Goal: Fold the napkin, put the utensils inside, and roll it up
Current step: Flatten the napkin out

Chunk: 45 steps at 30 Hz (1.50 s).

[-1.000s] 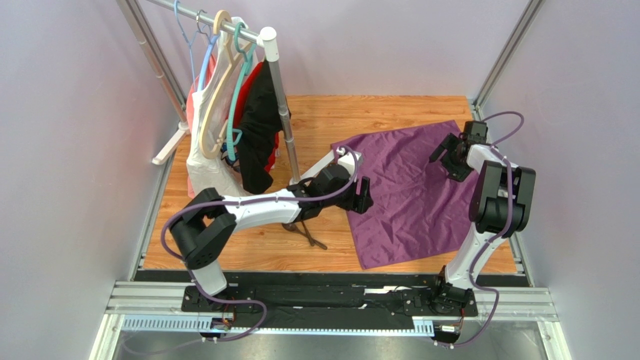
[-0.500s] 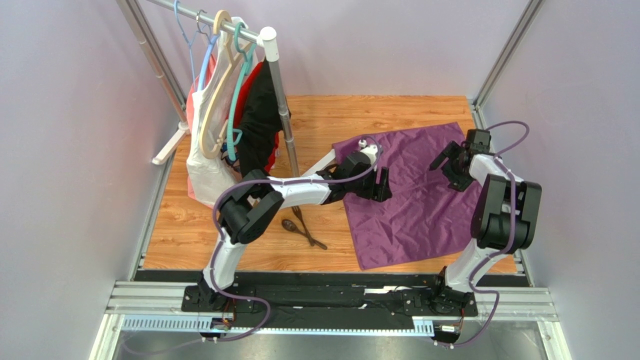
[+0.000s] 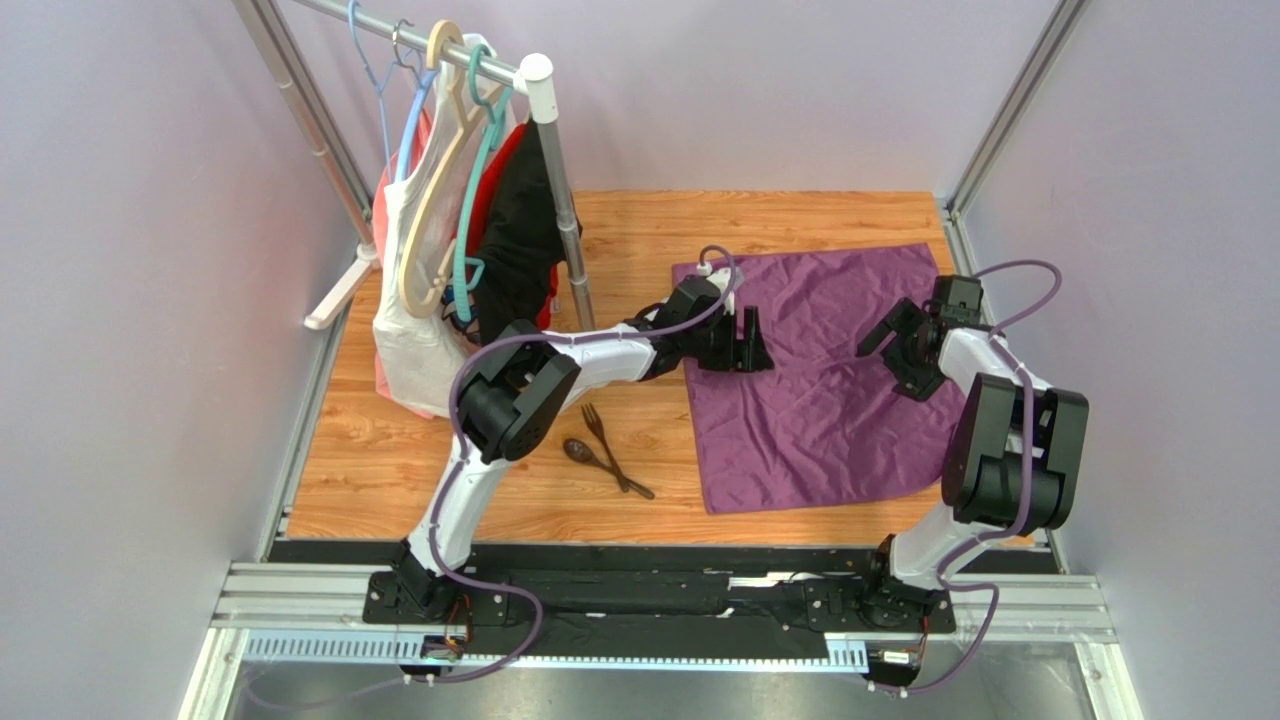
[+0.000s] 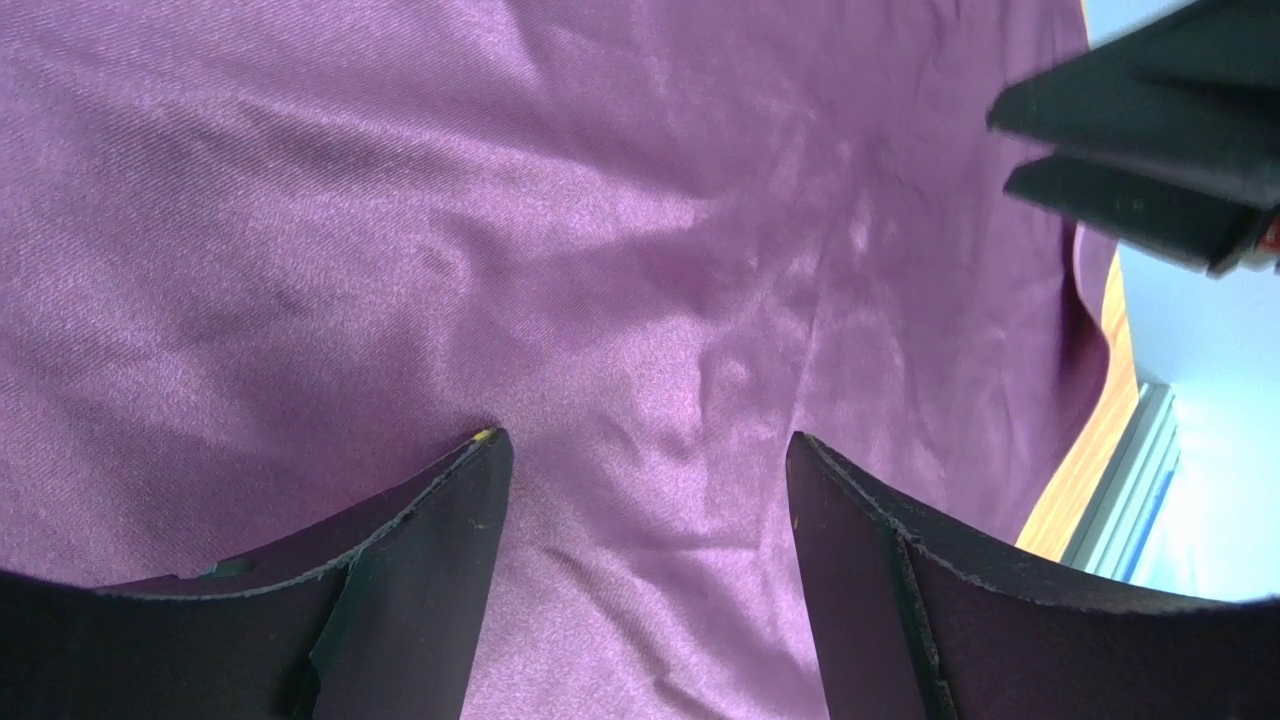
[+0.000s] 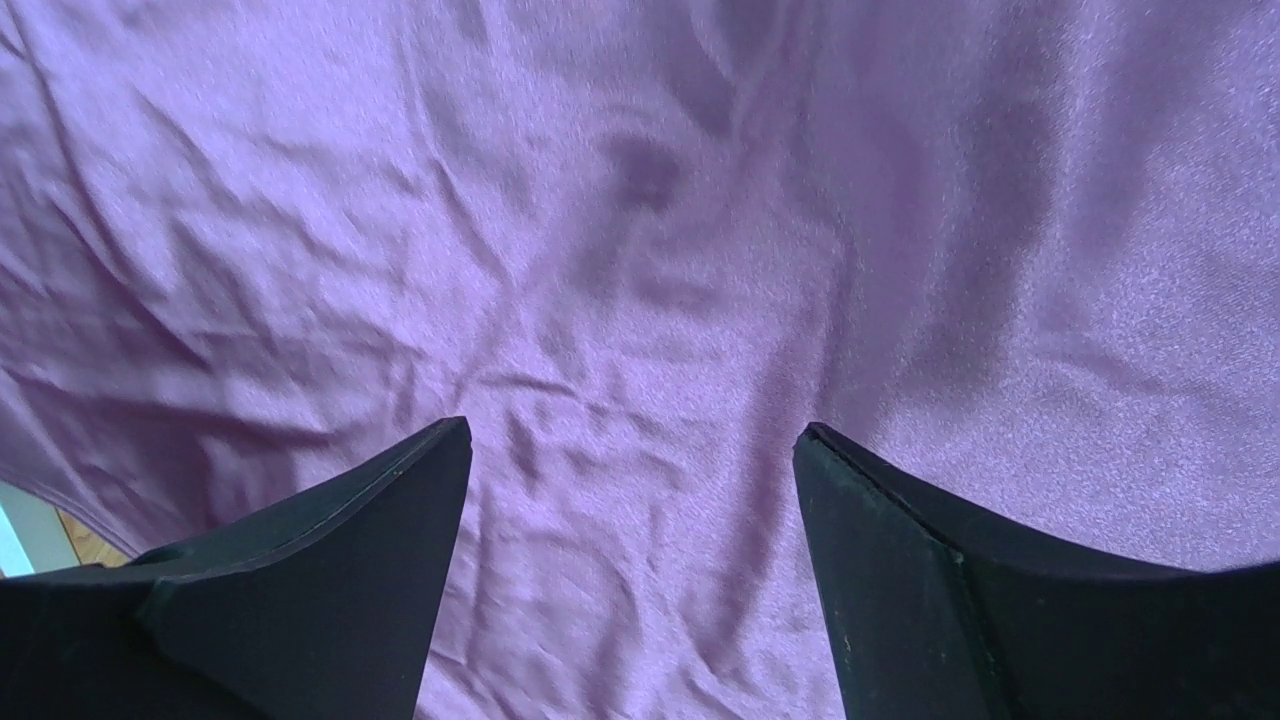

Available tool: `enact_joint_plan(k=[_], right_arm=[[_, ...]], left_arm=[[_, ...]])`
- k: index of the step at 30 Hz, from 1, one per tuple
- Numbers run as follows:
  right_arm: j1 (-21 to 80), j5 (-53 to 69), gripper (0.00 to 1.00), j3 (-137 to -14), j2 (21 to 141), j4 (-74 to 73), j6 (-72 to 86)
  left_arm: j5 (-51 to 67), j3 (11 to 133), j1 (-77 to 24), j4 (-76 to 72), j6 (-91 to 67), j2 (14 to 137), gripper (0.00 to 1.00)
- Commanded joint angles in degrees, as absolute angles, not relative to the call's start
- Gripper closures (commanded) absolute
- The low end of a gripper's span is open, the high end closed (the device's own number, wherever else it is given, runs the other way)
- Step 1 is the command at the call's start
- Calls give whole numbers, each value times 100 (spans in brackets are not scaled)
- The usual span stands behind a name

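The purple napkin lies spread flat and wrinkled on the right half of the wooden table. My left gripper hovers open over its left edge near the far corner. In the left wrist view the napkin fills the frame, with only cloth between the open jaws of the left gripper. My right gripper stands open over the napkin's far right part. The right wrist view shows the napkin beneath the right gripper, nothing held. The wooden fork and spoon lie on the bare wood left of the napkin.
A clothes rack with hangers and white, black and red garments stands at the back left, close to the left arm's elbow. Metal frame posts rise at the far corners. The right gripper's fingers show in the left wrist view.
The left arm swung from the napkin's near-left side toward its far-left corner, uncovering the fork's tines. The napkin turned and now lies squarer. The right gripper shifted slightly. Both stayed open.
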<state>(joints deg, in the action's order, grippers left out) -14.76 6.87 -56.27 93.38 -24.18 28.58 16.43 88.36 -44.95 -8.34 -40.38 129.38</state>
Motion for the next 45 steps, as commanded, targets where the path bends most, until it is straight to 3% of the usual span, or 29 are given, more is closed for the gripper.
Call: enact_joint_plan(k=[1,13,23,45], right_arm=[[-1459,764,17,-5599,9264,-2338,2936],[-1441,55,17,-5054,8623,-2514,2944],[-1634,-562,16,-4263,7665,-2724,3340],[-2320,-1265,10,-3718,7383,-3550,3841]], left_arm=[[1959,9482,-4342,-159,-3850,13297,23],[1882,9932,-4201,193,-3666,13070,23],[1801,9599,-4711,98,-3225,12629,23],[1933,8561,-4623,-642,-3709,12586,23]])
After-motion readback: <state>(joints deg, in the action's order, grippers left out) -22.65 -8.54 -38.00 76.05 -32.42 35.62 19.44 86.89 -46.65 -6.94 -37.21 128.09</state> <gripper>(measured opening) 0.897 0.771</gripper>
